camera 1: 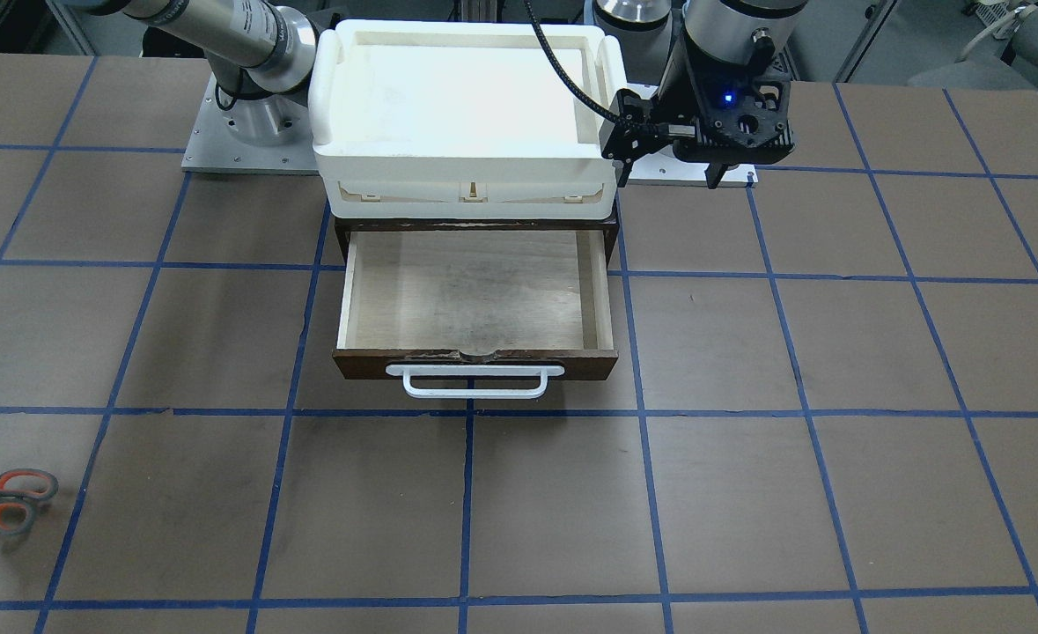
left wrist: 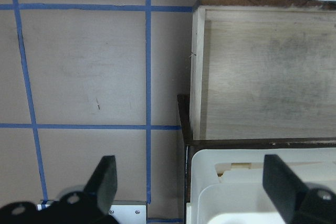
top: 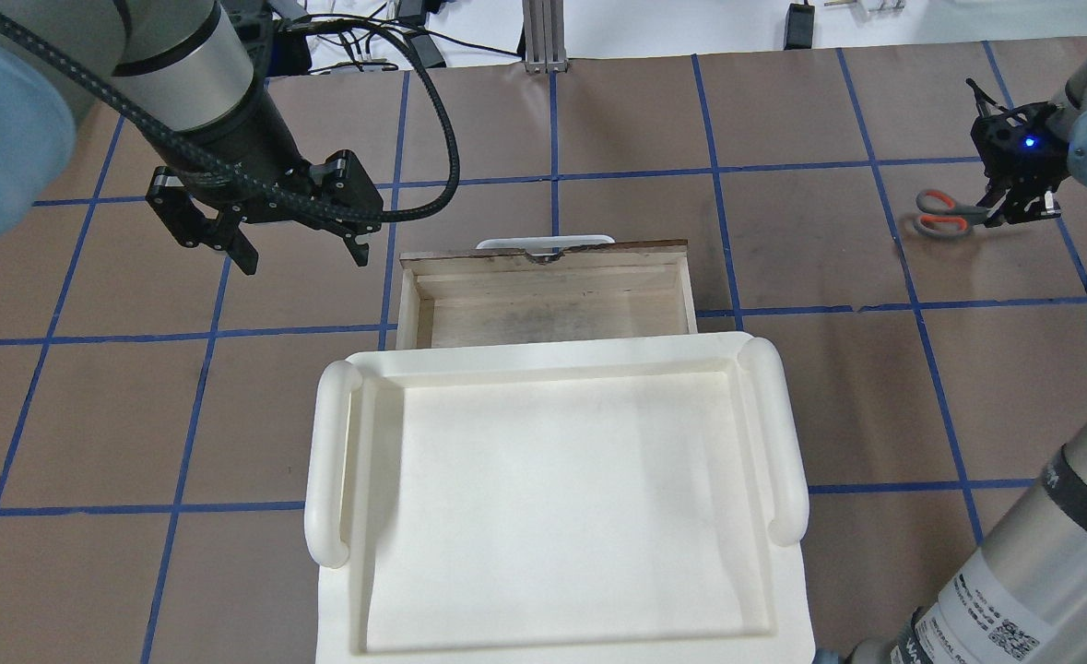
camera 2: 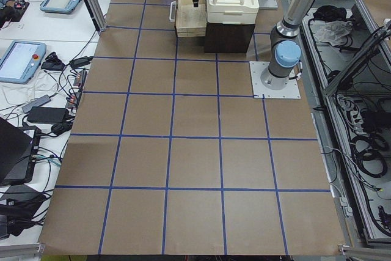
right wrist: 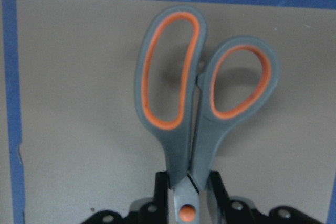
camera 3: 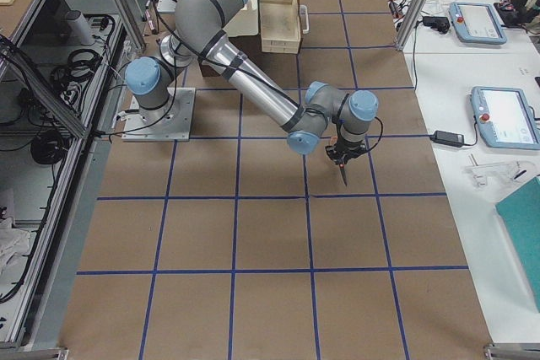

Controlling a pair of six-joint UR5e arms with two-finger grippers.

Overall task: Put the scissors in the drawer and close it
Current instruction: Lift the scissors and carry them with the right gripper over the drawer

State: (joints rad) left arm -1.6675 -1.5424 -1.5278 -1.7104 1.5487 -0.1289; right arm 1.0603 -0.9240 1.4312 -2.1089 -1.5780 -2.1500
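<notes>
The right hand [top: 1013, 198] was clamped on the scissors [right wrist: 191, 140] near their pivot, ready to carry them to the open drawer [camera 1: 474, 291], while the left hand [top: 303, 261] hovered beside it, jaws apart.

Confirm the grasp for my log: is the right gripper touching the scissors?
Touching. The right wrist view shows the right gripper clamped on both sides of the scissors.

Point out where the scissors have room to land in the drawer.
The light plywood drawer floor is bare between its side walls and dark front; the white plastic tray covers its back end. Open left gripper hovers alongside.
</notes>
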